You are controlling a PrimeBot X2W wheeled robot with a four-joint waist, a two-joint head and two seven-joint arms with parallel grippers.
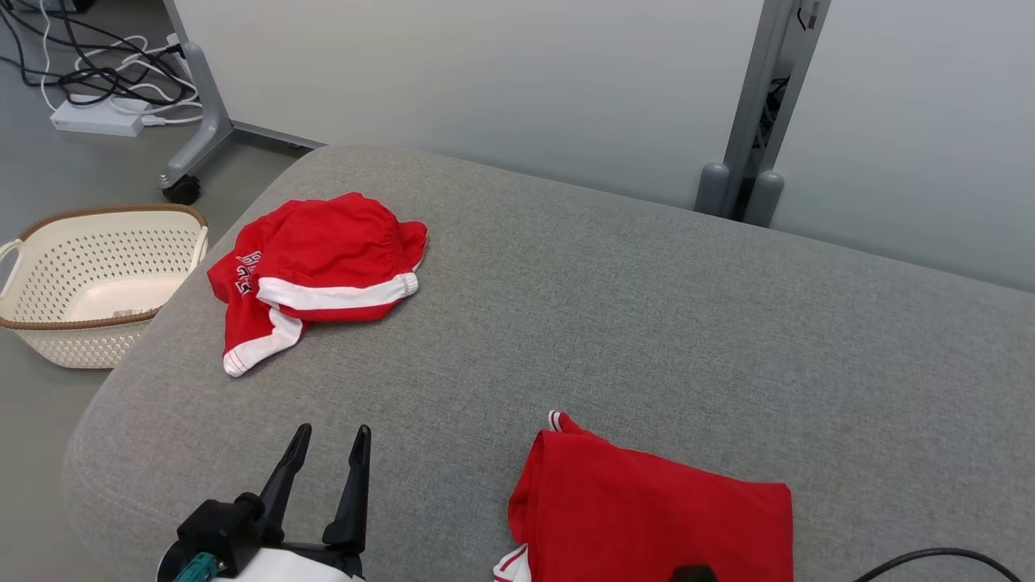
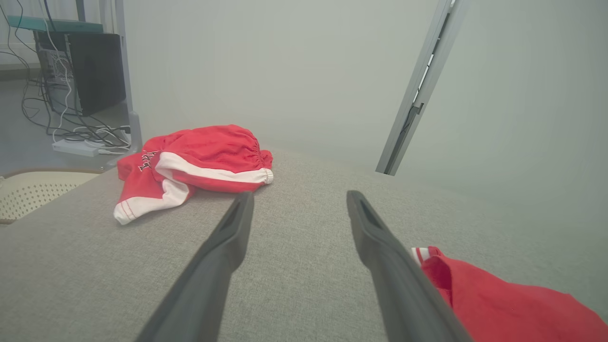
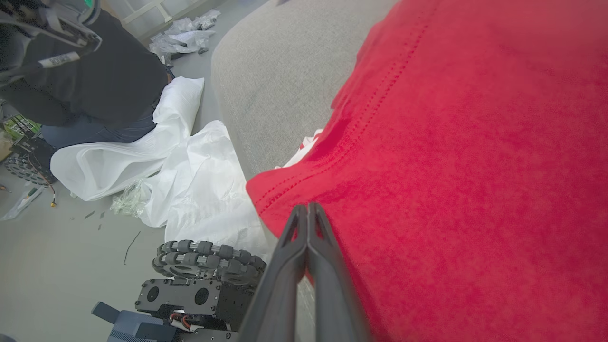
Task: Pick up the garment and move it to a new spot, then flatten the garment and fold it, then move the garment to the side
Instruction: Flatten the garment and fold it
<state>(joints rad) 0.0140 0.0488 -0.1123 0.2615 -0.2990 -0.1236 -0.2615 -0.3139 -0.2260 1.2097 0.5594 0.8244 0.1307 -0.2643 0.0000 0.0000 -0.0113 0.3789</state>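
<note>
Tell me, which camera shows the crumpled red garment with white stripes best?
The head view: it looks down on the whole crumpled red garment with white stripes, lying on the grey cushion. The left wrist view sees it low and side-on.

The head view looks down on the grey cushion (image 1: 647, 323), crumpled red shorts (image 1: 315, 271) at ten o'clock. The left wrist view skims low toward those same shorts; the right wrist view hangs close over the flat red garment (image 3: 475, 190), floor (image 3: 71, 266) at eight o'clock
</note>
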